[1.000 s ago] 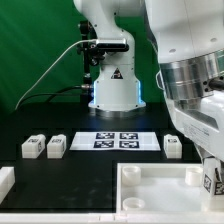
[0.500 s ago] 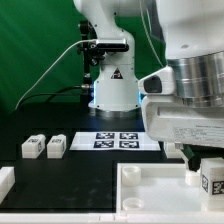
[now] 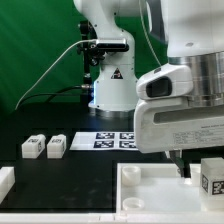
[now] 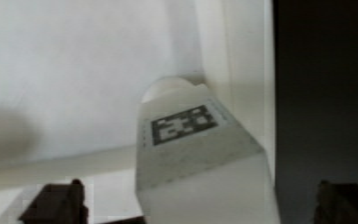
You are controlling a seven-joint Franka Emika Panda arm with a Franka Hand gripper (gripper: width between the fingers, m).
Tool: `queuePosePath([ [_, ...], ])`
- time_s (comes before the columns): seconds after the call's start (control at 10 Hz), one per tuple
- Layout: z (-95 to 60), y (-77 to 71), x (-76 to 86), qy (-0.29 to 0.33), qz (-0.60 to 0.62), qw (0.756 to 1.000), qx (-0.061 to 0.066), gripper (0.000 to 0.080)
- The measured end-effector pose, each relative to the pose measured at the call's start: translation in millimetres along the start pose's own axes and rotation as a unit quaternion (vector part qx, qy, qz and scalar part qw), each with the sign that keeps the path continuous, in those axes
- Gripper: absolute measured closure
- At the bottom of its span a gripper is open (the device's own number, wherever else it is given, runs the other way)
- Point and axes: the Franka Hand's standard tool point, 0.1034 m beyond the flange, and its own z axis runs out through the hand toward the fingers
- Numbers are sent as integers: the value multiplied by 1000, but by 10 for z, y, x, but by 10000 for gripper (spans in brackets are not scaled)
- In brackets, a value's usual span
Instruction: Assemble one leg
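Observation:
A leg, a white block with a square black-and-white marker, lies between my fingertips in the wrist view, on the white panel beside its raised rim. My gripper is open, and both fingers stand clear of the leg's sides. In the exterior view this leg shows at the right on the large white panel, while part of the dark fingers shows below the arm's big white hand. Two more legs sit side by side on the black table at the exterior view's left.
The marker board lies in the middle of the table, partly behind the hand. The robot's base stands behind it. A white part shows at the lower left edge.
The arm's hand has swung toward the exterior view's left and lower, and now covers the spot where a fourth leg stood. The leg on the panel has not moved.

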Motion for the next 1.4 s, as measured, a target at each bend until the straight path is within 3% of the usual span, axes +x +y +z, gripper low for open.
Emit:
queuePosePath([
  [0.3, 9, 11, 16, 11, -6, 1000, -1, 159],
  [0.4, 9, 7, 17, 11, 40, 999, 0, 333],
  [0.5, 9, 1, 17, 11, 89, 996, 1, 333],
  [0.6, 5, 17, 17, 11, 167, 986, 2, 507],
  [0.8, 2, 43, 11, 9, 288, 958, 2, 504],
  [1.1, 22, 83, -27, -6, 531, 847, 11, 504],
  [1.3, 25, 90, -49, -22, 665, 746, 21, 504],
  [1.4, 26, 74, -62, -28, 698, 715, 24, 504],
])
